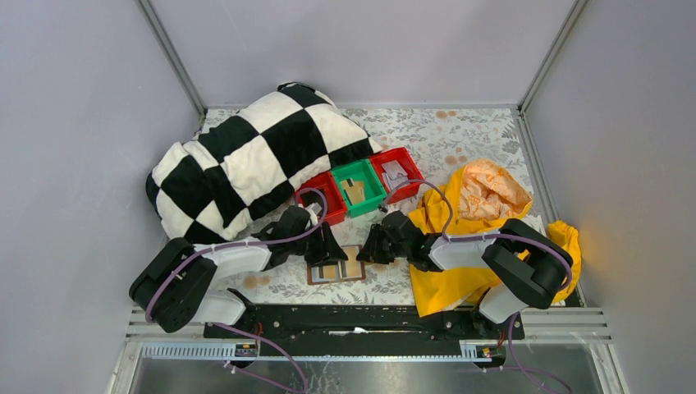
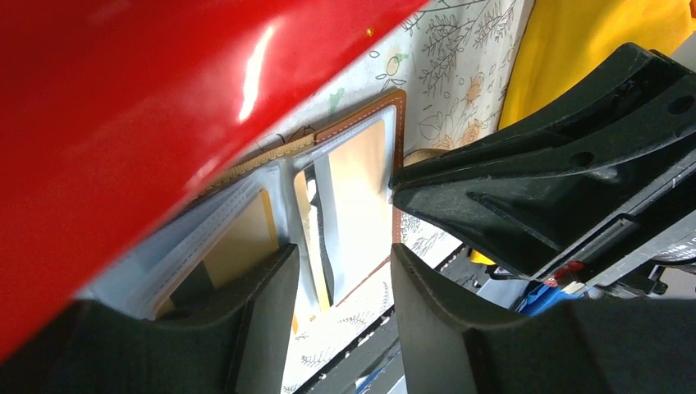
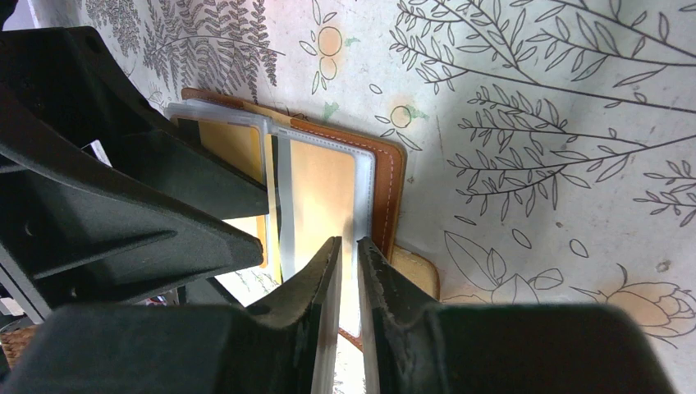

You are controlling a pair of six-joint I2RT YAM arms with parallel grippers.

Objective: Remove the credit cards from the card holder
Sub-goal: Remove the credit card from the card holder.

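The right end effector [image 3: 349,242] is pinching the card holder [image 3: 387,189] at lower centre while the left end effector [image 2: 341,254] is gaping, so pulling is likely risking dragging it.

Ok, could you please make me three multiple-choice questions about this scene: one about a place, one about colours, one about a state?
1. Where does the card holder lie?
A. in the green bin
B. on the table, between the left gripper and the right gripper
C. in the right red bin

2. What colours do the three bins in the row have, from left to right?
A. red, green, red
B. green, red, green
C. all red

3. In what state is the card holder?
A. folded shut
B. open flat, pockets up
C. standing on its edge

Answers:
1 B: it lies on the patterned table, with a gripper at each side.
2 A: the green bin stands between the left red bin and the right red bin.
3 B: its clear pockets face up.
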